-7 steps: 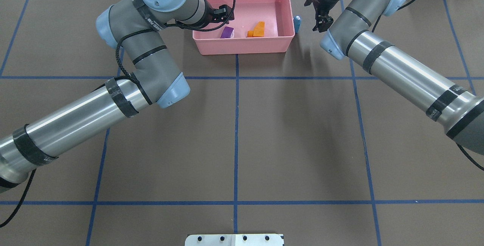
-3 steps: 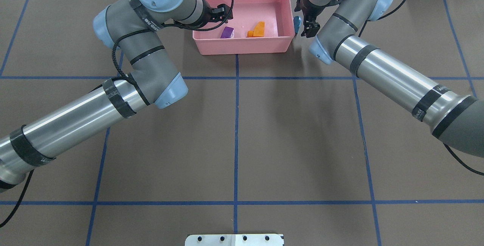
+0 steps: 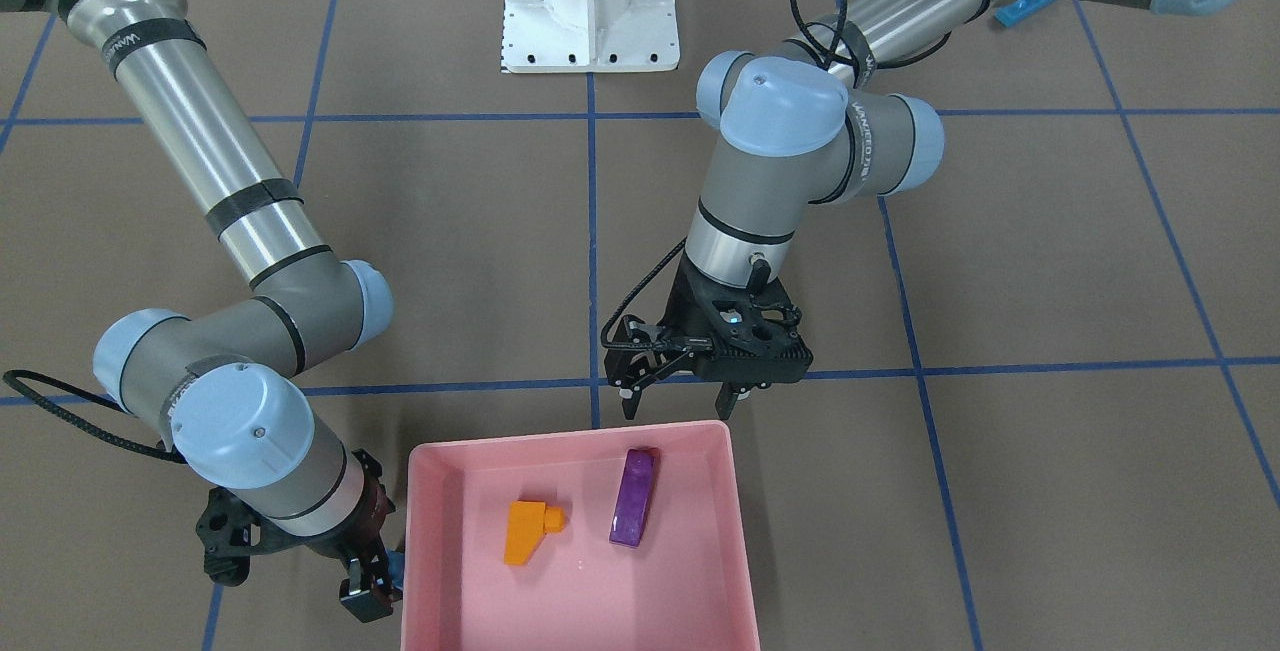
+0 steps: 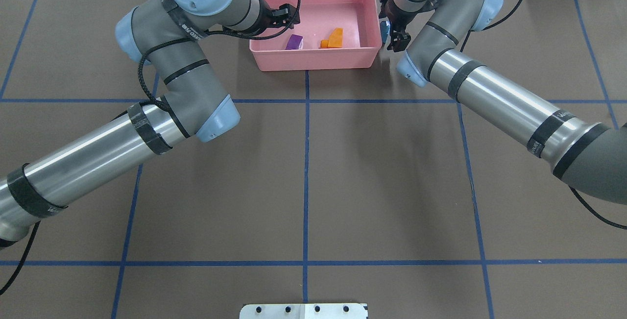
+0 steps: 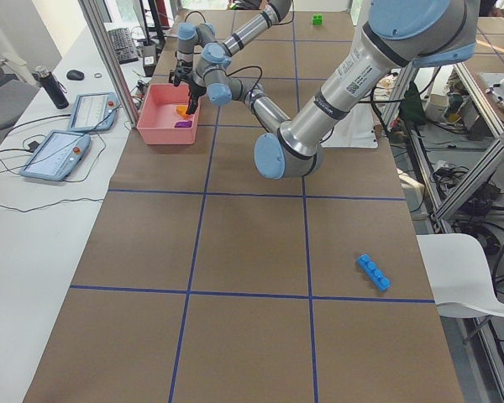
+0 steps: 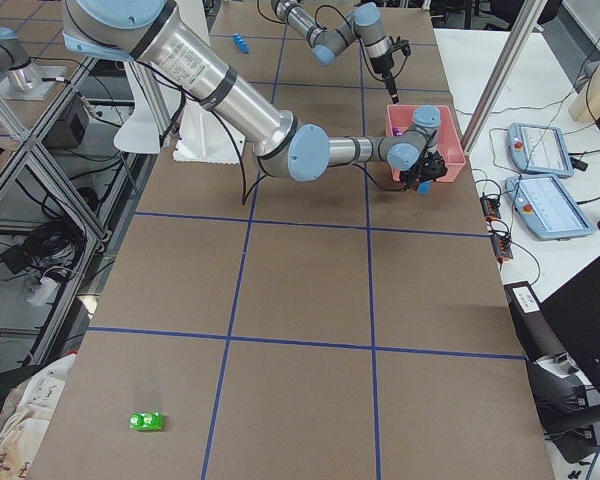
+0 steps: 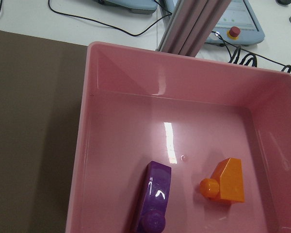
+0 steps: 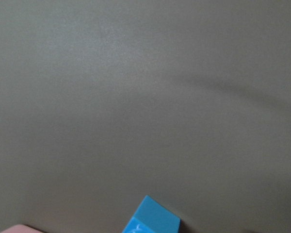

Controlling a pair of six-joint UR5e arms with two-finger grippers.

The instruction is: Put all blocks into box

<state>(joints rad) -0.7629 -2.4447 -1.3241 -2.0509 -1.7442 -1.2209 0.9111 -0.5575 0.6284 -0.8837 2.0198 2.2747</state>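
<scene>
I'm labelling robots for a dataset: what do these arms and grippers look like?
Both the left arm and right arm are silver tubes with grey joint housings, pale blue end caps and black tape bands with white lettering. A black cable loops along each. The left gripper and right gripper are black, two-fingered.

My right gripper covers most of the small light blue block beside the box, and I cannot tell whether it grips the block or merely straddles it. My right wrist camera catches only one blurred corner of the block, cut by the lower edge. The front-facing view's bottom edge cuts off the box. My left wrist view clips the purple block at the bottom. The green block is too small to count studs.
</scene>
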